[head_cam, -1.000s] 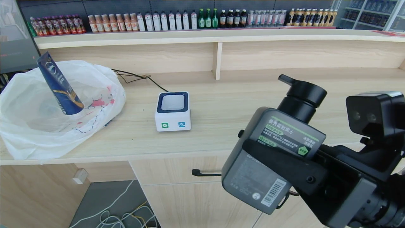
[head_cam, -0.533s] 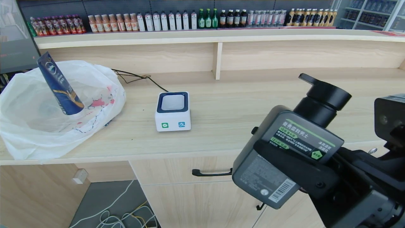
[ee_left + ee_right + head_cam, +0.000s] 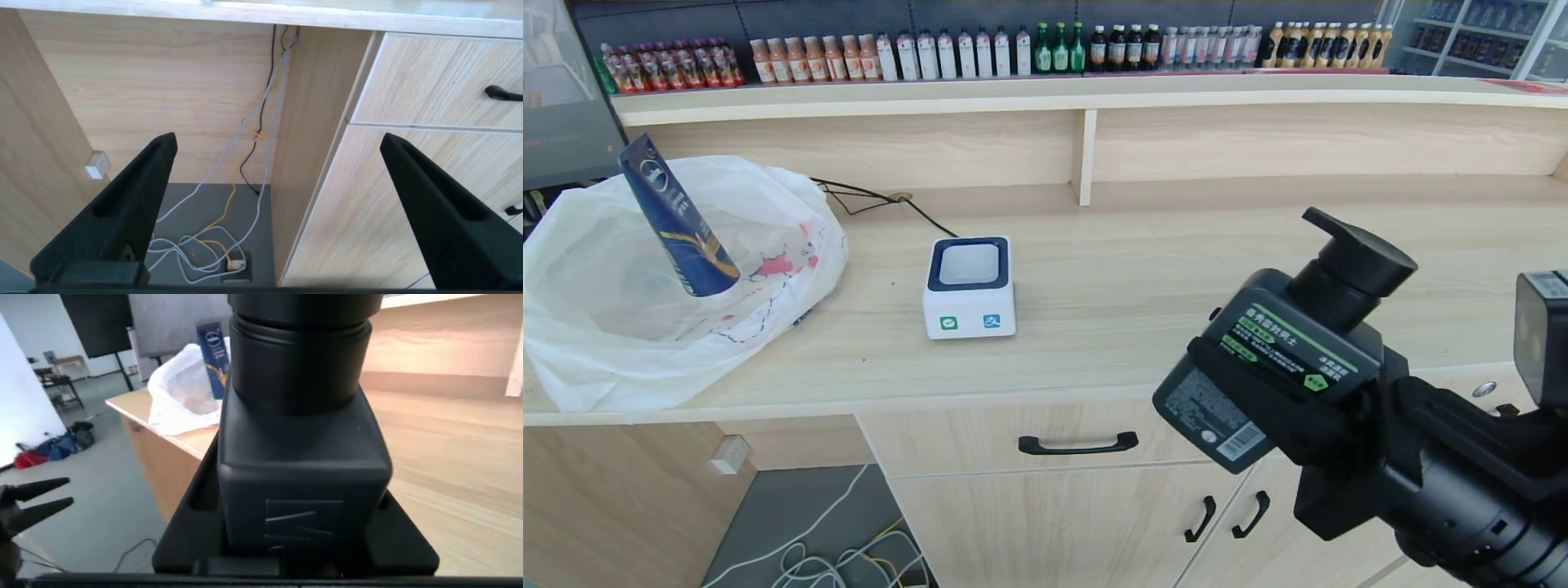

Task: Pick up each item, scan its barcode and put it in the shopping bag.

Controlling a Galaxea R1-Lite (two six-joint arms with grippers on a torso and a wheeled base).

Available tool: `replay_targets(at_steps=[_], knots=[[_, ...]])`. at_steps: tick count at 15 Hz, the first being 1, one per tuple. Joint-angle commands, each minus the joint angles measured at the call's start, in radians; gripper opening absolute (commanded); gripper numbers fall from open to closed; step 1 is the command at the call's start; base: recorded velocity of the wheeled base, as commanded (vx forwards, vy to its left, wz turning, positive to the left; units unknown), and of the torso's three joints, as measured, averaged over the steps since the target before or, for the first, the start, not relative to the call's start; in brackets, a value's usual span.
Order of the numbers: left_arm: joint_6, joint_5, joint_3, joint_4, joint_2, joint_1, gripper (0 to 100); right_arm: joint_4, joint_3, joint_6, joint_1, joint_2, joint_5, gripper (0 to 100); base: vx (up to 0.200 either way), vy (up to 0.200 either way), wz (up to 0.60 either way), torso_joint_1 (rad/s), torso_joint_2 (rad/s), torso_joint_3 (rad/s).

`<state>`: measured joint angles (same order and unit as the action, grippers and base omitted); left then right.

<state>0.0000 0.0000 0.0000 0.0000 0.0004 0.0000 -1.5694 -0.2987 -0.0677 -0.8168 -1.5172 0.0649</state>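
The right gripper [image 3: 1282, 398] pinches a dark pump bottle [image 3: 1290, 343] across its body at the near right, over the worktop's [image 3: 1135, 269] near edge. The bottle tilts, with its pump head up and far and its barcode end toward the near left. The scanner [image 3: 969, 286] sits mid-worktop, well to its left. At the left, the bag [image 3: 596, 327] holds a blue tube [image 3: 678, 220]. The left gripper [image 3: 278, 147] hangs spread below the worktop.

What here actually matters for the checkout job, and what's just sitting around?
Part of the job:
pump bottle, clamped in the right gripper
barcode scanner on the counter
shopping bag, with a blue tube already in it

Just lying about:
row of drink bottles
loose cables below the counter
drawer handle
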Motion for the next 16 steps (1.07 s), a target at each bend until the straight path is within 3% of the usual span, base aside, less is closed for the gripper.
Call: replay_targets(at_steps=[1, 3, 9, 11, 16], knots=[[0.000, 0.000, 0.000, 0.000, 0.000, -0.002, 100, -0.001, 0.010, 0.058, 0.094, -0.012, -0.002, 0, 0.000, 0.000, 0.00, 0.000, 0.00, 0.000], [0.000, 0.000, 0.000, 0.000, 0.000, 0.000, 100, -0.001, 0.001, 0.120, 0.185, -0.012, -0.002, 0, 0.000, 0.000, 0.00, 0.000, 0.00, 0.000], [0.002, 0.000, 0.000, 0.000, 0.000, 0.000, 100, -0.001, -0.031, 0.160, 0.215, 0.029, -0.102, 0, 0.000, 0.000, 0.00, 0.000, 0.00, 0.000], [0.002, 0.000, 0.000, 0.000, 0.000, -0.002, 100, -0.001, -0.053, 0.150, 0.294, 0.028, -0.106, 0, 0.000, 0.000, 0.00, 0.000, 0.00, 0.000], [0.000, 0.000, 0.000, 0.000, 0.000, -0.002, 100, -0.001, -0.043, 0.149, 0.346, 0.023, -0.109, 0, 0.000, 0.040, 0.00, 0.001, 0.00, 0.002]])
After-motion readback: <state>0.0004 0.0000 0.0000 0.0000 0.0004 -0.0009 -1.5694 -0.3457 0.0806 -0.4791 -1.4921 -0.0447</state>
